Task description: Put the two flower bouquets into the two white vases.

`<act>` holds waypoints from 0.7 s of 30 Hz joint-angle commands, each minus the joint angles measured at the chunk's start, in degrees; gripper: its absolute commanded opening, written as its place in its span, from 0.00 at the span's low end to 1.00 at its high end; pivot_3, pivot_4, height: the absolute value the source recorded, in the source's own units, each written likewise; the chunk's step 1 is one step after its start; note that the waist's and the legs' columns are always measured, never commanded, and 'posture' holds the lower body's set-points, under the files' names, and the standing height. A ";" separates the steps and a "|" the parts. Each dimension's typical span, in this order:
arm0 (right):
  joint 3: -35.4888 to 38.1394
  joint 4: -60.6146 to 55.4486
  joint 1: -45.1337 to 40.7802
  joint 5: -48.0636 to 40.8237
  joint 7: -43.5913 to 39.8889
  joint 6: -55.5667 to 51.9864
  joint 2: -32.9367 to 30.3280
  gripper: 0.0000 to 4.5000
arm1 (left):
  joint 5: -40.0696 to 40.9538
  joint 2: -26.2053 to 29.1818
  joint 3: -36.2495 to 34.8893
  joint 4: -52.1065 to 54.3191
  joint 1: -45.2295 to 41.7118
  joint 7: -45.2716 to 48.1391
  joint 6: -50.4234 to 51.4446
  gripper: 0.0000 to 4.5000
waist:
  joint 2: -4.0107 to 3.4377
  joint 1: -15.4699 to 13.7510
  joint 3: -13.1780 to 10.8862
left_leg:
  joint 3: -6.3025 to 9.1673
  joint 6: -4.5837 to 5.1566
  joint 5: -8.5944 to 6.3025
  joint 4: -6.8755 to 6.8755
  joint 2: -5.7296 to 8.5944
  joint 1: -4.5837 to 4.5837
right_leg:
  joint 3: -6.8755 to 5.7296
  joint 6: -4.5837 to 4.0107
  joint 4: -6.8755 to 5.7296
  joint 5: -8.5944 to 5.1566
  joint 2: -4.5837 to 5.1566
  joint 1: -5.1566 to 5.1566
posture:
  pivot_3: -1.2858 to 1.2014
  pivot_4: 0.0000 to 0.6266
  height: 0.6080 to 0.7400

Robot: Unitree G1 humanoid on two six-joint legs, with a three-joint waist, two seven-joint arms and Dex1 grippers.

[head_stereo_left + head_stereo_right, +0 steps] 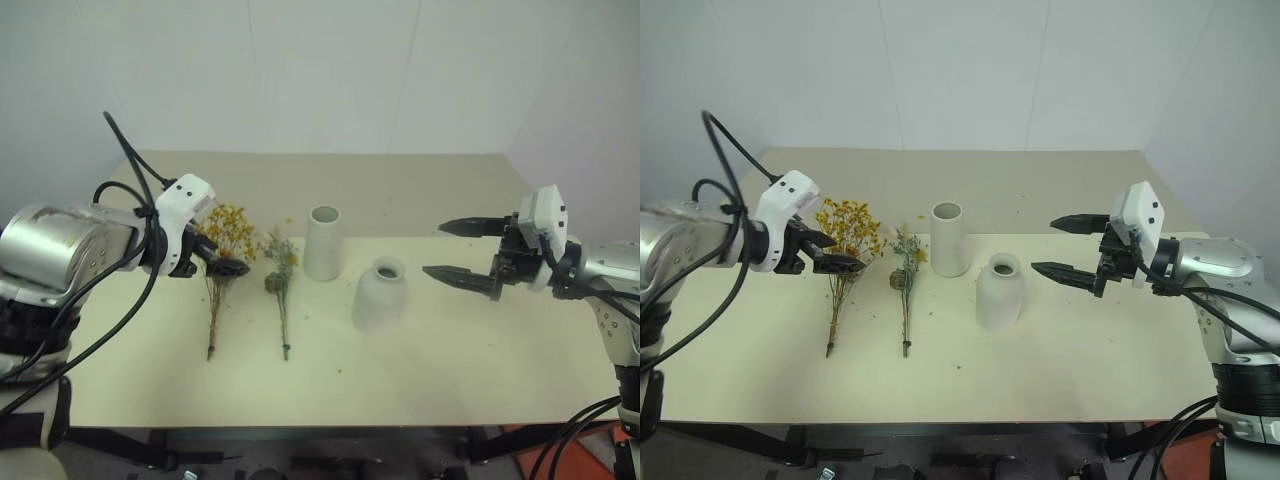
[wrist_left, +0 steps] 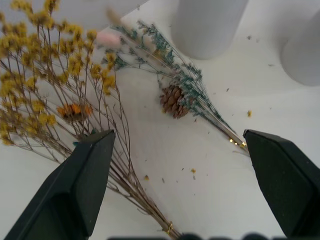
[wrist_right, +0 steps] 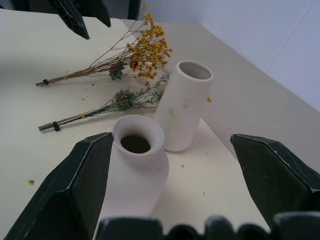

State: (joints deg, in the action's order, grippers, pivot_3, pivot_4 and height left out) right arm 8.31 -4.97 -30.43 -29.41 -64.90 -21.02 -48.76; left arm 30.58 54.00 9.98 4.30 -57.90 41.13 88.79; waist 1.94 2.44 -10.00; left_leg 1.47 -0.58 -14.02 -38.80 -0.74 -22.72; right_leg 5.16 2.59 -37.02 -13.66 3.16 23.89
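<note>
The left pincer (image 1: 830,253) hangs over the tabletop (image 1: 1060,370) with its two black fingers spread wide and nothing between them, tilted downward just above the upper stems of the yellow bouquet (image 1: 843,262). In the left wrist view the fingers (image 2: 80,185) straddle a bare patch of tabletop, with the thin brown stems of the yellow bouquet running past one finger and the stem of the grey-green bouquet (image 2: 180,95) reaching toward the other.

The right pincer (image 1: 1065,247) is also wide open and holds nothing. It points roughly level toward the middle of the tabletop, near the squat vase (image 1: 999,291) but apart from it. In the right wrist view its fingers (image 3: 75,190) frame that vase's narrow neck and dark mouth.

Both bouquets lie flat on the tabletop, side by side, heads toward the far edge and stem ends toward the robot. The yellow bouquet is the bushier one, on the robot's left; the grey-green bouquet lies just to its right, between it and the vases, with a small brown cone among its sprigs. The tall vase (image 1: 949,239) stands upright next to the head of the grey-green bouquet. The squat vase stands upright just beside it, nearer the robot and further right. Both vases are empty. Small yellow crumbs are scattered on the tabletop.
</note>
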 commanded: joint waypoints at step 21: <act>2.80 -5.71 3.10 -3.73 -0.62 -5.27 -3.67 0.98 | 31.26 3.70 21.45 -19.70 -9.04 -29.57 3.71 1.00 | 0.00 -0.13 -0.01 | 0.06 -0.03 0.02 -0.10 0.02 -0.29 | 0.00 -0.12 -0.17 0.08 0.04 0.37 | 0.52 0.24 1.00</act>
State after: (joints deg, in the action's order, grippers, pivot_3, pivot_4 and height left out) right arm 8.71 -8.77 -26.78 -32.26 -65.68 -25.84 -51.29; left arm 59.08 57.79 31.33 -14.10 -65.54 14.82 92.25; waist 1.95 2.31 -10.01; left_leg 1.54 -0.61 -14.00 -38.91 -0.73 -23.03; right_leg 5.15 2.46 -37.19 -13.58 3.20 24.26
